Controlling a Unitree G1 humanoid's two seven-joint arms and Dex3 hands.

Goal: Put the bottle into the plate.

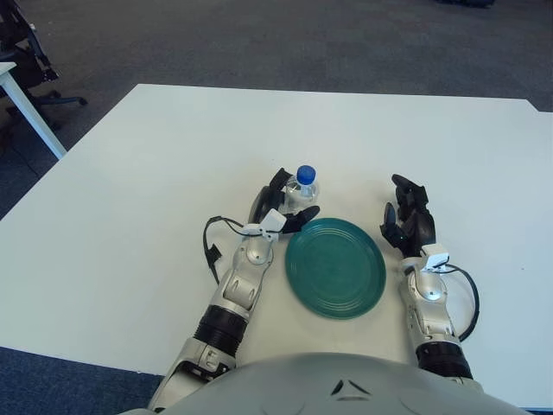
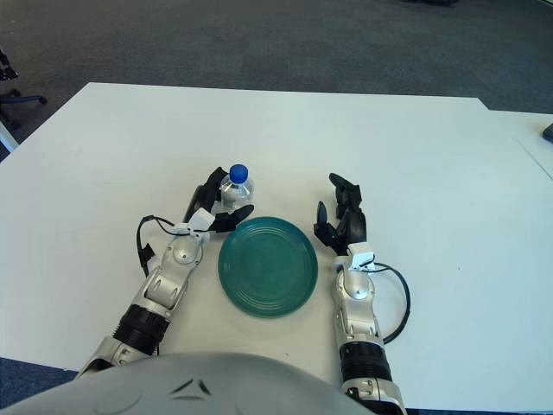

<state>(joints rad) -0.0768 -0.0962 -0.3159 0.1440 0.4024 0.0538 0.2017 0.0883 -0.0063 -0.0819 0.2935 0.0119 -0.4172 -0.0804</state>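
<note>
Plainly, the left hand (image 1: 281,207) is closing around the bottle (image 1: 301,190), its dark fingers (image 1: 300,218) wrapping about the clear body from the near and left sides, one finger reaching toward the rim of the plate (image 1: 335,267). One bottle is in view: small, transparent, upright or close to it, with a blue cap (image 1: 305,173) on top; any label on it is too small to read, and no writing can be made out anywhere in the scene. It stands on the table (image 1: 155,164) just beyond the far-left edge of the plate, not yet over it or on it. One plate is in view as well: round, dark green, with faint concentric rings, lying flat on the white table between the two forearms. The right hand (image 1: 406,220) shows just to the right of the plate, fingers loosely spread and pointing away from the robot, holding nothing; whether it touches the tabletop cannot be told. Black cables loop beside each wrist, one by the left forearm (image 1: 210,251) and one by the right (image 1: 467,298). Beyond the table lies grey carpet (image 1: 259,43), and at the far left stand the white leg of another table (image 1: 30,112) and the wheeled base of a dark office chair (image 1: 26,60).
</note>
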